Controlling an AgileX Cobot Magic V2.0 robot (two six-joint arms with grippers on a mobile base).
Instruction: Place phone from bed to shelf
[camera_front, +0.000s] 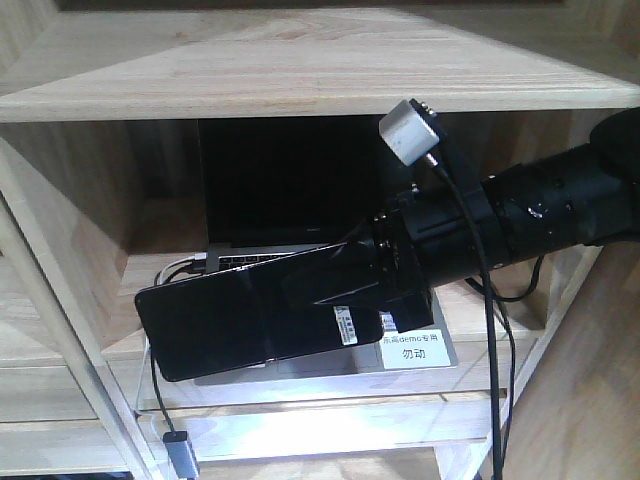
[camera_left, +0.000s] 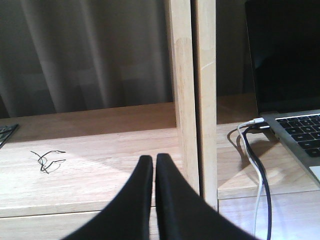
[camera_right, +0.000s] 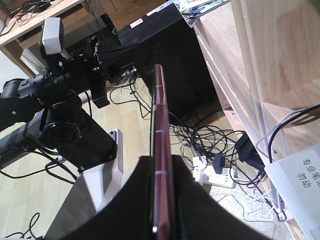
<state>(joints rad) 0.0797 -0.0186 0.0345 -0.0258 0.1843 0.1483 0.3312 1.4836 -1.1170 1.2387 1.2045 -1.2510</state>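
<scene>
Right arm extended level from the right, right gripper clamped on the phone, left gripper with fingers pressed together.

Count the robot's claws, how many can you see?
2. The left gripper is shut and empty, by an upright post of the shelf. The right gripper holds the phone in front of the laptop.

White label at laptop: "勿动", "demo" above; phone sticker txt illegible.
</scene>
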